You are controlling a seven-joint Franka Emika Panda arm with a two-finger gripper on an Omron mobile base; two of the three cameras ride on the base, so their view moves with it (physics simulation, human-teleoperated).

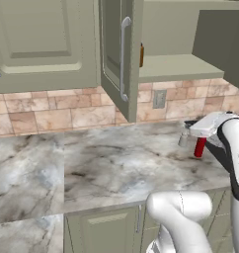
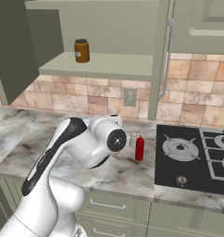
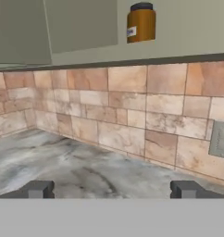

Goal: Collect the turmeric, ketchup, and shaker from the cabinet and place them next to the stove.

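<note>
Two dark fingertips (image 3: 40, 189) stand far apart at the foot of the hand view, so the gripper (image 3: 112, 190) is released and carries nothing. Beyond them, the turmeric (image 3: 141, 22) sits upright on the shelf of the cabinet (image 2: 104, 65), well above the counter (image 1: 116, 158) and set back from the shelf's front edge. Taking the stove (image 2: 192, 155) as landmark: the ketchup (image 2: 140, 148) stands on the counter just beside its left edge, and the shaker (image 2: 132, 140) is close behind the ketchup, further from the stove. Those two look placed; the turmeric looks like the one left. Likely trouble is the climb to the shelf: the open cabinet door (image 1: 119, 54) hangs close by and the arm could clip it. A reach coming in too low could push the turmeric backward, and swinging the elbow carelessly might knock over the ketchup
</note>
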